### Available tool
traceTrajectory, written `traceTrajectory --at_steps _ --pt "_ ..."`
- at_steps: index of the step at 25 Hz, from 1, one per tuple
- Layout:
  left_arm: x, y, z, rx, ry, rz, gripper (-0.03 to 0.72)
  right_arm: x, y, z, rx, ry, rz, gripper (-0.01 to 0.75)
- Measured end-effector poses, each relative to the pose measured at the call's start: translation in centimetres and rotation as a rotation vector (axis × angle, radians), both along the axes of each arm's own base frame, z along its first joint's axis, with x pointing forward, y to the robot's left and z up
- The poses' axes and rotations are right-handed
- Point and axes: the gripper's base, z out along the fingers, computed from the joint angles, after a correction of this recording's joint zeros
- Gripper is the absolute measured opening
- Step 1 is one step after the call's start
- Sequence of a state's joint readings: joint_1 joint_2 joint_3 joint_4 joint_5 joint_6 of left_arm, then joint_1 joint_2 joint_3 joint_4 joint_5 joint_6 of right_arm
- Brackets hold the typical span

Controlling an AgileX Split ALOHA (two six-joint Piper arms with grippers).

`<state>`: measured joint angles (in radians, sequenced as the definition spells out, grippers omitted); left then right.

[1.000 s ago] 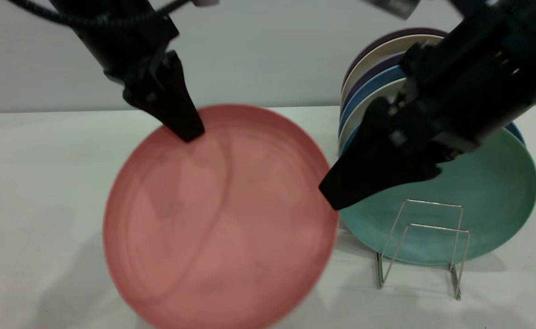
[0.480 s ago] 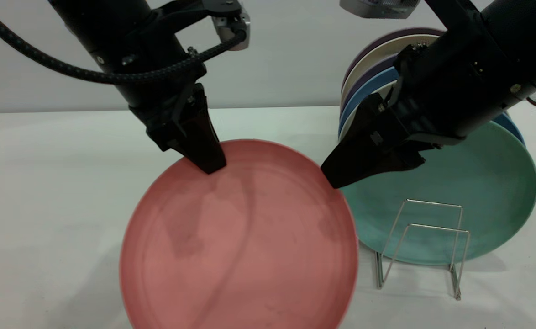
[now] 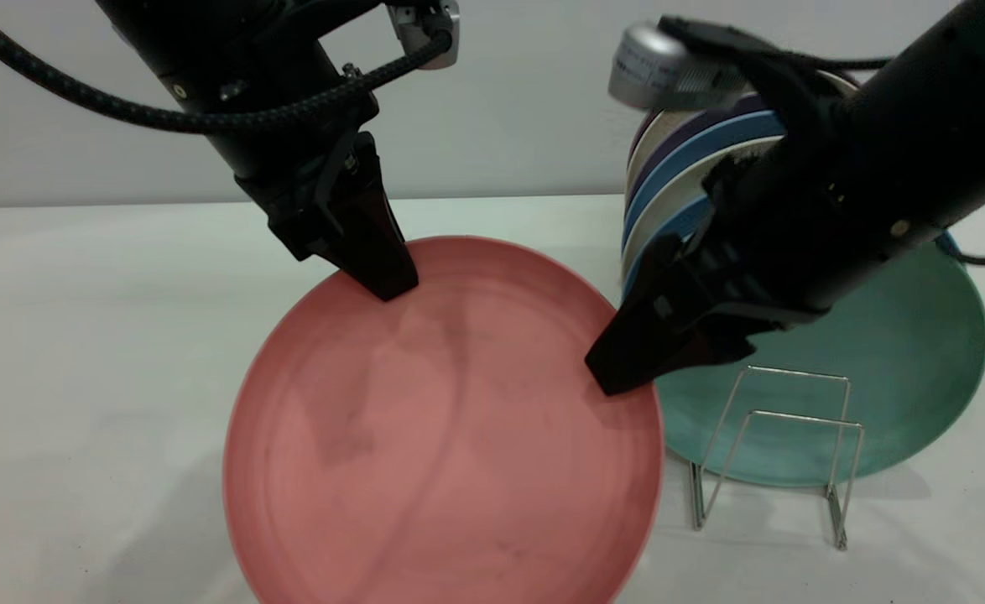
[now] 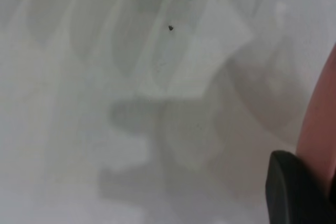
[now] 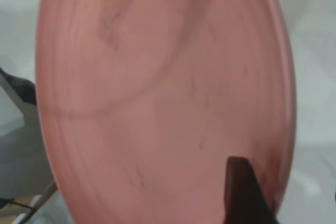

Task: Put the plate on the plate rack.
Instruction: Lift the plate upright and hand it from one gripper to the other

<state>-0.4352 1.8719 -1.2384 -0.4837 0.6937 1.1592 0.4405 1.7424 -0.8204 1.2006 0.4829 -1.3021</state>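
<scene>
While the left hand pinches its rim, salmon-pink plate (image 3: 446, 436), matte, faintly smudged.

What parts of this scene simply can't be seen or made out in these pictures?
- Bottom of the pink plate: cut off by the exterior view's lower edge, so whether it touches the table is unknown.
- Plates behind the mint-green plate: mostly hidden by the right arm; their count is unclear.
- Plate rack: its rear loops are hidden behind the green plate.
- Left gripper in its wrist view: only one fingertip shows.
- Right gripper: the far finger is hidden behind the plate.
</scene>
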Motion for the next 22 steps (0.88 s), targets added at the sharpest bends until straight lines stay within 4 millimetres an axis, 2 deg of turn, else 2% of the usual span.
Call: traceTrajectory --at_steps 9,12,17,22 --pt "-0.1 -0.4 0.2 -0.046 0.006 0.001 0.02 0.4 0.7 -1.3 0.066 0.033 -0.013 0.418" --pt "0.0 -0.4 0.2 -0.054 0.003 0.0 0.02 0.4 0.7 -1.3 0.074 0.031 -0.015 0.347" --pt "0.0 -0.5 0.2 -0.057 -0.001 -0.001 0.022 0.5 0.7 -1.3 0.074 0.026 -0.017 0.093" --pt "-0.1 -0.5 0.2 -0.056 0.006 -0.005 0.026 0.5 0.7 -1.3 0.07 0.023 -0.017 0.087"
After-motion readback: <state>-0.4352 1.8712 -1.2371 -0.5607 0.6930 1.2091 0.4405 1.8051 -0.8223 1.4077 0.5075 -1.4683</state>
